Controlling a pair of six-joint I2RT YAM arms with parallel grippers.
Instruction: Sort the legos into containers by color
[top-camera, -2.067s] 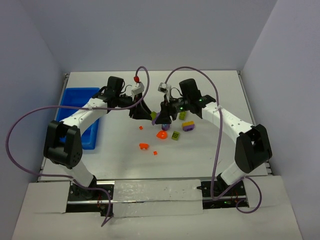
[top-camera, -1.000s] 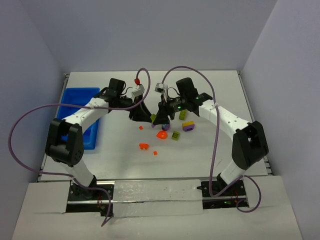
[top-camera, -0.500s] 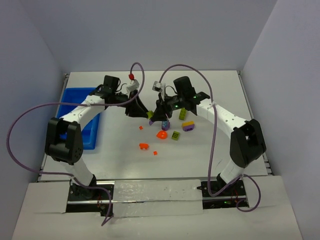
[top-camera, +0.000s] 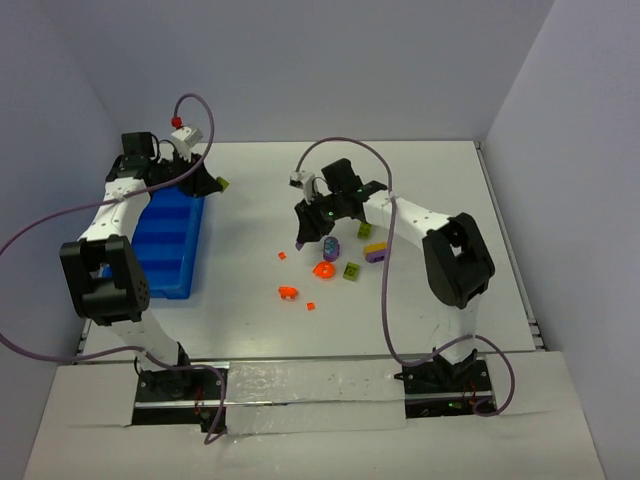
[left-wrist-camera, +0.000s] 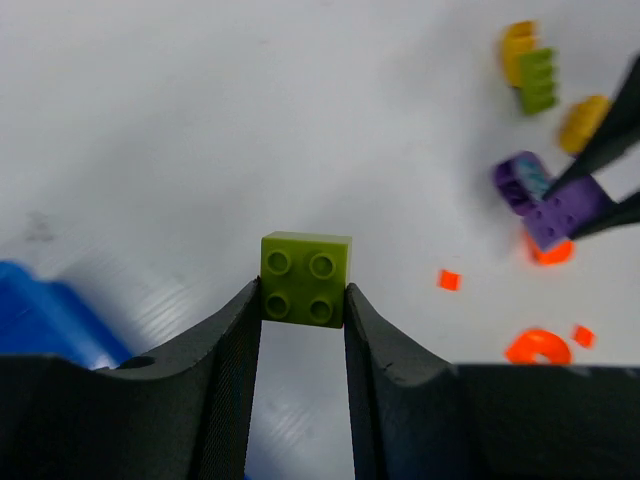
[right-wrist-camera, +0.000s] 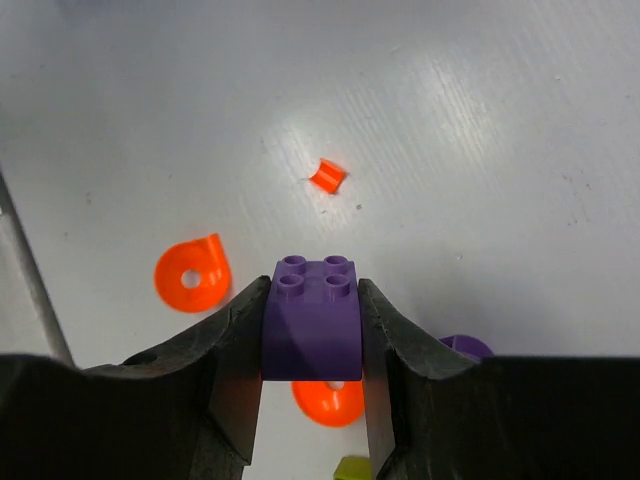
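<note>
My left gripper (top-camera: 214, 185) is shut on an olive-green brick (left-wrist-camera: 305, 279) and holds it above the white table, just right of the far end of the blue tray (top-camera: 165, 245). The tray's corner shows at the lower left of the left wrist view (left-wrist-camera: 40, 320). My right gripper (top-camera: 302, 238) is shut on a purple brick (right-wrist-camera: 312, 315) and holds it over the loose legos at mid table. An orange teardrop piece (right-wrist-camera: 190, 275) and an orange bit (right-wrist-camera: 326, 175) lie beneath it.
Loose legos lie at mid table: a purple ring (top-camera: 330, 244), an orange dome (top-camera: 324, 269), a green brick (top-camera: 351, 271), a purple-yellow piece (top-camera: 377, 252), a yellow-green piece (top-camera: 364, 230), and orange bits (top-camera: 288, 293). Walls close in the back and sides.
My left arm has swung left from mid table to the tray's far right edge, carrying the green brick. My right gripper has shifted slightly left with the purple brick.
</note>
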